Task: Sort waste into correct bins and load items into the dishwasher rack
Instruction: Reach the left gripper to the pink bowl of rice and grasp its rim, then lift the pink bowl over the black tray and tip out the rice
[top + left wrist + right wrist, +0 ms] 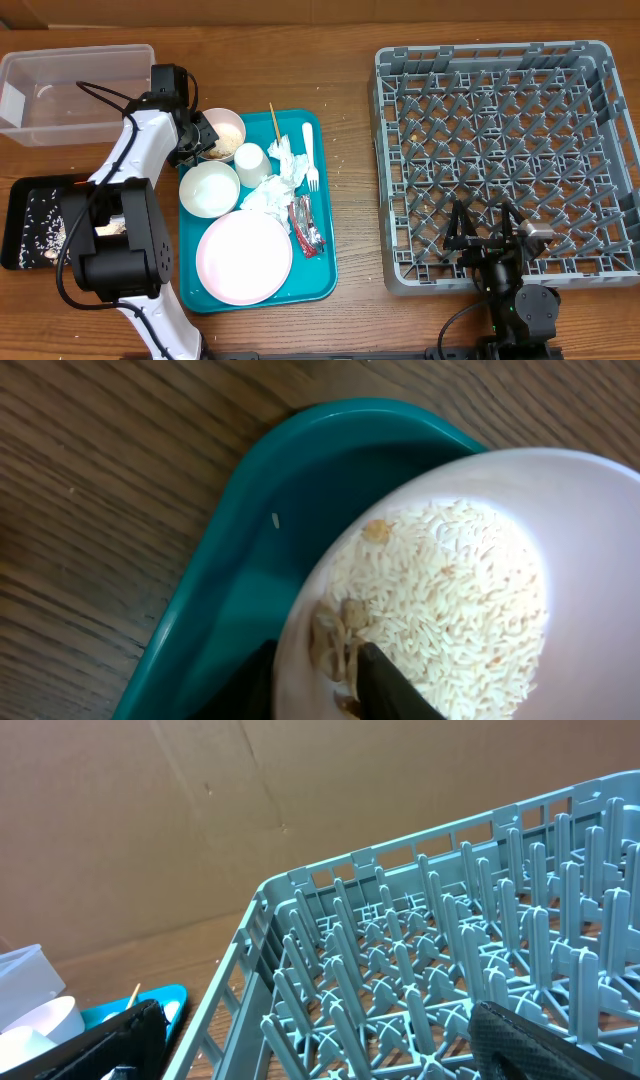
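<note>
Rice bowl [224,134] sits at the far left corner of the teal tray [322,285]. The left gripper [312,678] straddles its rim, one finger in the rice and one outside; whether they pinch the wall cannot be told. A second bowl [209,187], cup [251,164], plate [244,256], fork [310,158], napkins [278,185] and wrapper [306,226] share the tray. The right gripper [488,232], jaws wide apart and empty, hangs over the rack [480,55] at its near edge.
</note>
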Available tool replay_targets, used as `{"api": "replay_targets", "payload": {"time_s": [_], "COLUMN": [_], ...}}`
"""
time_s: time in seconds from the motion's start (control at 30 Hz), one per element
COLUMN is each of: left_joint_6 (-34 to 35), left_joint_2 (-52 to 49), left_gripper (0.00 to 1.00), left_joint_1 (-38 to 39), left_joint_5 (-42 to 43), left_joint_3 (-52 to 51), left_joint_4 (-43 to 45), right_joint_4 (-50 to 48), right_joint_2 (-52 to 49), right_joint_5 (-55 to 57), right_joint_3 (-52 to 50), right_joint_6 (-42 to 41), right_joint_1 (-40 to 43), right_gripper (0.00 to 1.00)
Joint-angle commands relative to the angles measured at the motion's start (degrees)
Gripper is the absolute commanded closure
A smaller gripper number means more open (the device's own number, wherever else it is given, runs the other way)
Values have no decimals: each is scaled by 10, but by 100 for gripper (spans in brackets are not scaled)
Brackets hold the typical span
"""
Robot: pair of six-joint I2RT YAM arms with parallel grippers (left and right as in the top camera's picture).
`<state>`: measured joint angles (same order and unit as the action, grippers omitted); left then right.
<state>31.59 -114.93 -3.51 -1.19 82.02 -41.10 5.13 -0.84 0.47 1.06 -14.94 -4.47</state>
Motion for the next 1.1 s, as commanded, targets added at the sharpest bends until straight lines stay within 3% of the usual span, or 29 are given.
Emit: {"api": "replay_targets", "payload": {"time_s": [0.0, 0.13, 0.23, 0.57, 0.9, 1.07], "left_joint_6": [8, 8, 8, 9, 15, 56], "left_joint_2": [-8, -8, -8, -8, 7, 39], "left_gripper": [78, 85, 96, 96, 96, 96], "left_joint_1": [-2, -2, -2, -2, -3, -16], "left_joint_5": [-7, -7, -7, -7, -9, -49], "left_joint_3": [3, 3, 8, 104, 250, 288], "left_joint_4": [0, 0, -8, -94, -243, -313], "right_joint_4": [-4, -4, -4, -4, -4, -4], "right_joint_2": [7, 7, 7, 7, 7, 7], "right_joint_5": [7, 7, 7, 7, 7, 8], "right_joint_3": [-6, -6, -6, -6, -6, -6], "right_joint_6": [2, 2, 2, 2, 2, 2], "right_joint_1": [3, 3, 3, 3, 3, 3], "right_gripper": [0, 0, 0, 0, 0, 0]}}
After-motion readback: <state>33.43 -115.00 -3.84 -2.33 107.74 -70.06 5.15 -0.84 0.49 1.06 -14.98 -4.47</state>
